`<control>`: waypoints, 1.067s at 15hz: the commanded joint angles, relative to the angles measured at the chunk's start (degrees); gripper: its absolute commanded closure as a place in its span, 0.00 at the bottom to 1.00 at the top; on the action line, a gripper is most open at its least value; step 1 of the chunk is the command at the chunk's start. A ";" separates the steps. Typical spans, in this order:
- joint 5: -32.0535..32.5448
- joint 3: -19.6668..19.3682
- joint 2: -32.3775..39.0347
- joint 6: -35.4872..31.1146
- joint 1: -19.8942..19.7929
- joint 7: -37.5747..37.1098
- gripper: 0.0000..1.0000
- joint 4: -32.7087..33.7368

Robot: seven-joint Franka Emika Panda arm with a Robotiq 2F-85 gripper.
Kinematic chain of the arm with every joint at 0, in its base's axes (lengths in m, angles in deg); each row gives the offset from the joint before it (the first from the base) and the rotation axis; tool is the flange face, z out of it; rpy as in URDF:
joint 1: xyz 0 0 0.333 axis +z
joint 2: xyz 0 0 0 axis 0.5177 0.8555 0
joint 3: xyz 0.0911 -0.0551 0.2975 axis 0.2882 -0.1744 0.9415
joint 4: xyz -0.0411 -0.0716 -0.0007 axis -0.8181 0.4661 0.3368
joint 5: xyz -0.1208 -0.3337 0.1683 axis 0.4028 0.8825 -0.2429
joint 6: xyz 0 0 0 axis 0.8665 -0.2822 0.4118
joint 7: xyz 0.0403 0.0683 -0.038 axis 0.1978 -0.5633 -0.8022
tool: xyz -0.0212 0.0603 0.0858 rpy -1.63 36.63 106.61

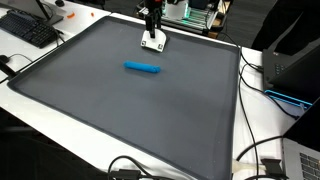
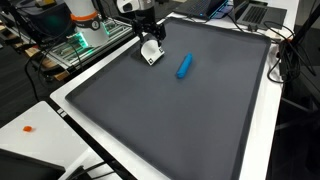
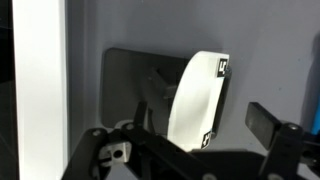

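White block (image 1: pixel 153 43) lies just beneath the claw (image 1: pixel 152 32), blue cylinder (image 1: pixel 142 68) nearby.

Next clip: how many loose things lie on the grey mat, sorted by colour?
White: 1, the white block at the gripper
Blue: 1, the blue cylinder
Total: 2 on the grey mat
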 commanded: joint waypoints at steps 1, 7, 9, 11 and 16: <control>0.93 -0.61 2.74 -4.76 0.97 -2.21 0.00 0.03; 3.56 -1.02 4.77 -9.40 1.26 -3.00 0.00 0.02; 5.13 -1.25 5.09 -10.07 1.26 -3.94 0.00 0.01; 6.81 -1.46 5.26 -10.61 1.27 -5.08 0.00 0.01; 9.33 -1.83 5.16 -11.04 1.30 -7.10 0.25 0.02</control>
